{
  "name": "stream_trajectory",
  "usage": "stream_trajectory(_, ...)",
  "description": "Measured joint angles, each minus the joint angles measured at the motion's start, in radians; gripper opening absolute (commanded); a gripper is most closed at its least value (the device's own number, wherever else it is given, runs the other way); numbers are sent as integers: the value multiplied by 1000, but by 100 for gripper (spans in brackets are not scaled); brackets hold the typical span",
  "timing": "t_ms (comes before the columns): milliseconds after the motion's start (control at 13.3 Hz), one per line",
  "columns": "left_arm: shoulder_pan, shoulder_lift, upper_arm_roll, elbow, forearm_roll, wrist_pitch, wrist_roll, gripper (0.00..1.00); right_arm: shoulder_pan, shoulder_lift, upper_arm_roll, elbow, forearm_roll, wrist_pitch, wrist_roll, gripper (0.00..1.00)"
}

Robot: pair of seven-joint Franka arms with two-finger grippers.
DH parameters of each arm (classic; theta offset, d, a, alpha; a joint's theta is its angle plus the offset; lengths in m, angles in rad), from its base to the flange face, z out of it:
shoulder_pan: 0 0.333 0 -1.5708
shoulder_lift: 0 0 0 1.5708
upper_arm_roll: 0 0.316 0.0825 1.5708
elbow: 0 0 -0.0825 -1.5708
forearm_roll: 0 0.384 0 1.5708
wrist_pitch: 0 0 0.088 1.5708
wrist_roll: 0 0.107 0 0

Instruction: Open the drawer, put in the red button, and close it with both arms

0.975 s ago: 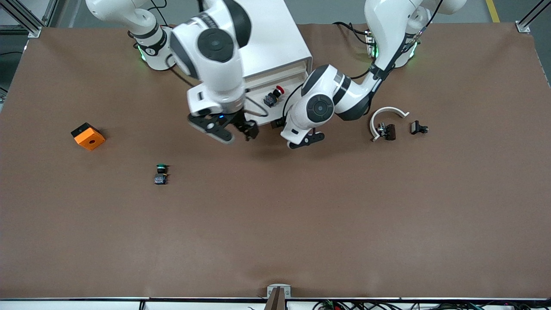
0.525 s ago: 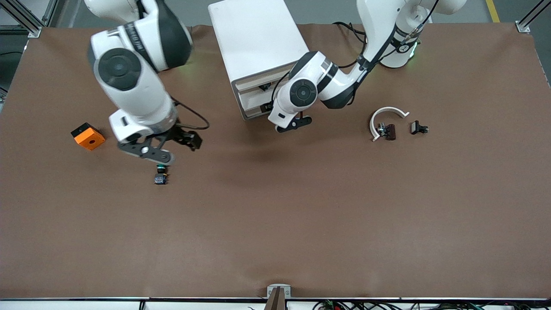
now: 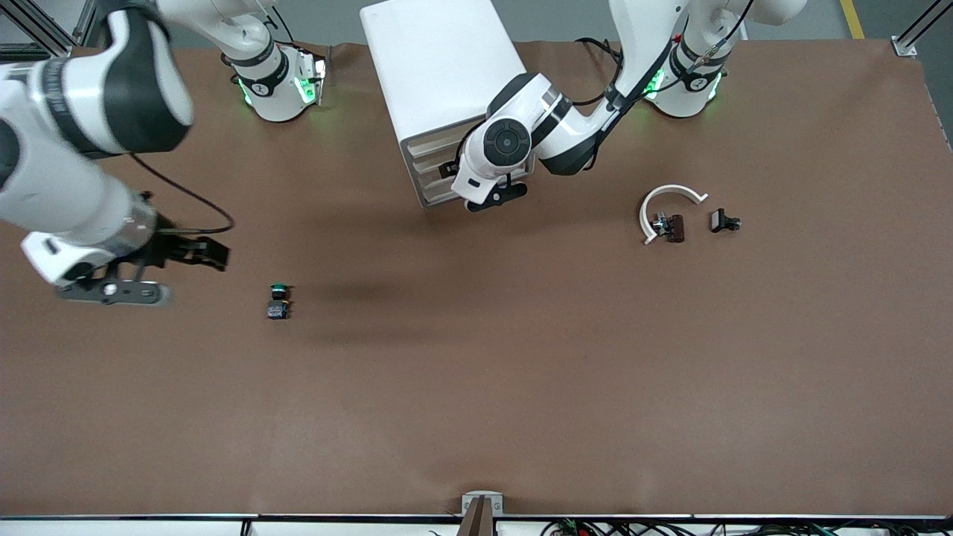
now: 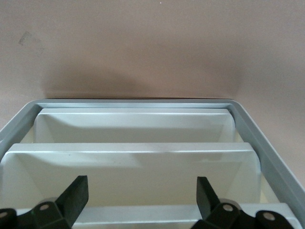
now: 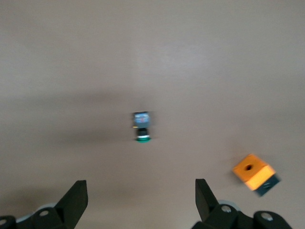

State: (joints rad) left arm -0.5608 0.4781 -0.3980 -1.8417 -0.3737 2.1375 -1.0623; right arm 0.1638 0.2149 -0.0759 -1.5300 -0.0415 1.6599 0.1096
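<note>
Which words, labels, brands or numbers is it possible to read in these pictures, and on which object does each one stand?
No text can be read in any view.
right arm's base: a small dark mark, too small to read.
left arm's base: a similar mark, too small to read.
white drawer cabinet, green button, orange block, left gripper, right gripper: no lettering visible.

My left claw pushed the drawer shut; my right claw swung away over the green button and orange block.
</note>
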Motion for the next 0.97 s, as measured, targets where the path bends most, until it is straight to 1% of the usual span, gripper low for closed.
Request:
stream_trajectory(225, 38, -16, 17, 24, 1, 13, -6, 100, -109, -3, 0, 11, -2, -20, -169, 100)
stream_trajectory(375, 126, -33, 28, 57, 19, -2, -6, 100, -125, -4, 0, 54, -6, -79, -190, 100)
stream_trajectory(525, 234, -51, 29, 96, 97, -38, -5, 100, -125, -5, 5, 90, -19, -100, -189, 100)
stream_trajectory(675, 324, -69, 30, 147, 187, -118, -4, 100, -125, -5, 8, 102, -19, -106, -183, 100)
stream_trajectory(825, 401, -83, 30, 220, 291, -219, 0, 100, -125, -12, 8, 111, -20, -143, -182, 100)
stream_trajectory(975, 460, -91, 29, 300, 391, -289, 13, 100, -125, -49, 8, 120, -20, -186, -180, 100)
